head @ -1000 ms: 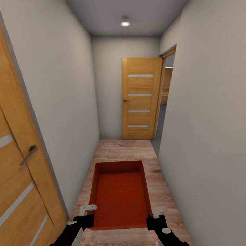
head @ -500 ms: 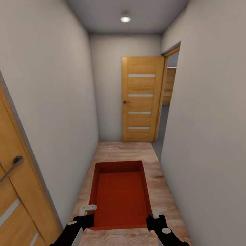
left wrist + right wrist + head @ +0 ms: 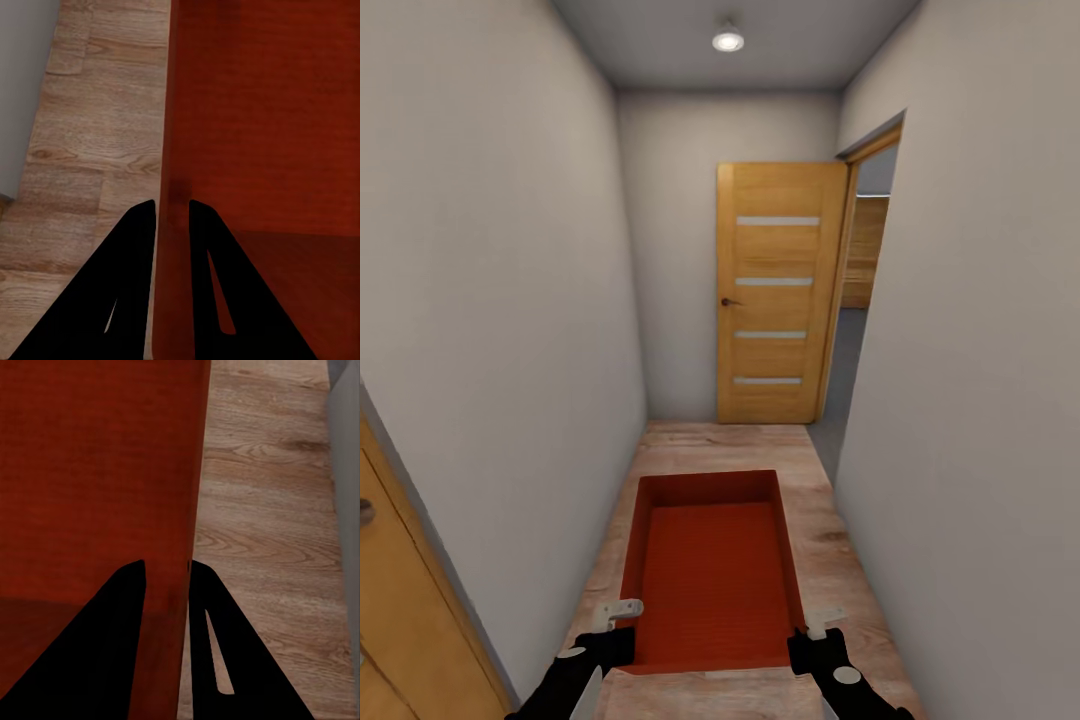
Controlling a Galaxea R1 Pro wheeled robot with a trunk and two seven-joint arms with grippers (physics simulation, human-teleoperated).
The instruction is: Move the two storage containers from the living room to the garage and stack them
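A narrow hallway with pale grey walls [image 3: 510,300] and a light wood plank floor [image 3: 820,500] runs ahead to an open wooden door [image 3: 775,290] with glass slats. The orange-red storage container [image 3: 715,570] is held level above the floor, in front of the robot. The left gripper [image 3: 172,206] is clamped on its left wall, and the right gripper [image 3: 165,564] on its right wall.

Even, soft illumination from one recessed ceiling lamp [image 3: 727,41]; shadows faint, no glare; walls bow at edges.
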